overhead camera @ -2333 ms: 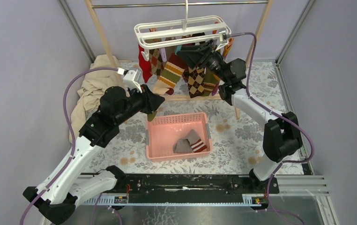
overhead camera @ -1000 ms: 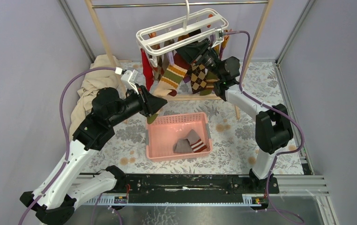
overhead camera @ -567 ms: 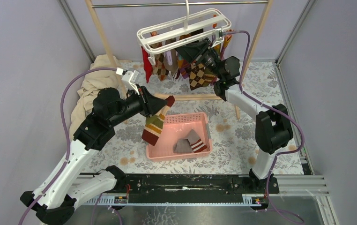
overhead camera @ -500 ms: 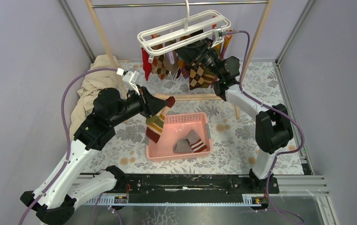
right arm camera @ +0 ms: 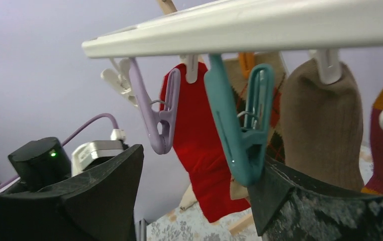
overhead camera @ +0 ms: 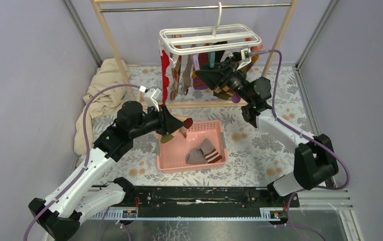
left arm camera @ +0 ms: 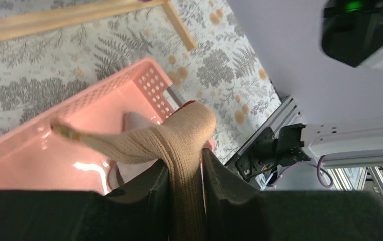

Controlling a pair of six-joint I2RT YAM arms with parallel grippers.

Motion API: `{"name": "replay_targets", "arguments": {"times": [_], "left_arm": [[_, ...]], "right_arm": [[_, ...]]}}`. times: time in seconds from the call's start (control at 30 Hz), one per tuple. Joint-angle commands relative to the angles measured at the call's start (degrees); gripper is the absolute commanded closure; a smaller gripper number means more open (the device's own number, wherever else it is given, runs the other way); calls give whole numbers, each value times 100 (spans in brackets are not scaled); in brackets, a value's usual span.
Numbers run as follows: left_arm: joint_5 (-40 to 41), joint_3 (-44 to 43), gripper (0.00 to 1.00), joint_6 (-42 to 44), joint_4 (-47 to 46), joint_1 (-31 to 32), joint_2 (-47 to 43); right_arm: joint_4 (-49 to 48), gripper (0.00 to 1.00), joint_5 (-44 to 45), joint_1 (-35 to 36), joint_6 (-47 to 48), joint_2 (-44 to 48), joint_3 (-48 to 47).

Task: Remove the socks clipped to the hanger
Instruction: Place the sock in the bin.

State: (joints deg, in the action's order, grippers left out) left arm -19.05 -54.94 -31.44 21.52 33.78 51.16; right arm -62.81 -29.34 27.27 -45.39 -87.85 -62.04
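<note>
The white hanger (overhead camera: 209, 41) hangs level from the rail, with several socks clipped under it, a red sock (overhead camera: 165, 75) at its left end. My left gripper (overhead camera: 173, 126) is shut on a beige ribbed sock (left arm camera: 179, 143) with a maroon toe, held over the left rim of the pink basket (overhead camera: 189, 166). Its fingers (left arm camera: 219, 175) pinch the fabric (overhead camera: 183, 125). My right gripper (overhead camera: 205, 76) stands open just under the hanger bar (right arm camera: 260, 25). An empty purple clip (right arm camera: 157, 115) and a teal clip (right arm camera: 240, 125) dangle between its jaws, in front of the red sock (right arm camera: 199, 150) and a brown sock (right arm camera: 325, 130).
The basket (left arm camera: 104, 108) holds a grey sock (overhead camera: 195, 156) and a striped sock (overhead camera: 210, 151). A beige cloth (overhead camera: 104, 85) lies at the back left. Wooden posts (overhead camera: 110, 40) and a low wooden crossbar (overhead camera: 204, 104) frame the rack around the hanger.
The striped sock came off the hanger and my left gripper carried it down over the basket. My right gripper opened, and the hanger swung right and levelled.
</note>
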Motion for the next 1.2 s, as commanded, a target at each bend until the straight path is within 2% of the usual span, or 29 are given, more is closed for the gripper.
{"name": "replay_targets", "arguments": {"times": [0.0, 0.13, 0.4, 0.53, 0.7, 0.93, 1.03, 1.07, 1.17], "left_arm": [[-138, 402, 67, -141, -584, 41, 7], [-74, 780, 65, -182, -810, 50, 109], [46, 1445, 59, -283, -1422, 74, 425], [116, 1733, 50, -307, -1682, 76, 612], [164, 1899, 39, -288, -1712, 83, 689], [239, 1886, 24, -273, -1534, 85, 526], [284, 1838, 14, -258, -1471, 94, 494], [304, 1818, 3, -262, -1454, 94, 489], [335, 1783, 1, -259, -1422, 94, 474]], "right_arm": [[967, 21, 93, 24, 504, 531, 510], [1252, 20, -150, 22, 622, 641, 469], [2297, 19, -399, 23, 1018, 111, -426], [2830, 19, -640, 24, 1187, -214, -957], [3406, 17, -1469, 22, 1186, -674, -1790], [3817, 12, -2276, 32, 1131, -657, -2106], [4502, 8, -2480, 41, 1369, -614, -2361], [4819, 8, -2524, 48, 1511, -581, -2443], [5906, 6, -2295, 51, 2003, -484, -2679]]}}
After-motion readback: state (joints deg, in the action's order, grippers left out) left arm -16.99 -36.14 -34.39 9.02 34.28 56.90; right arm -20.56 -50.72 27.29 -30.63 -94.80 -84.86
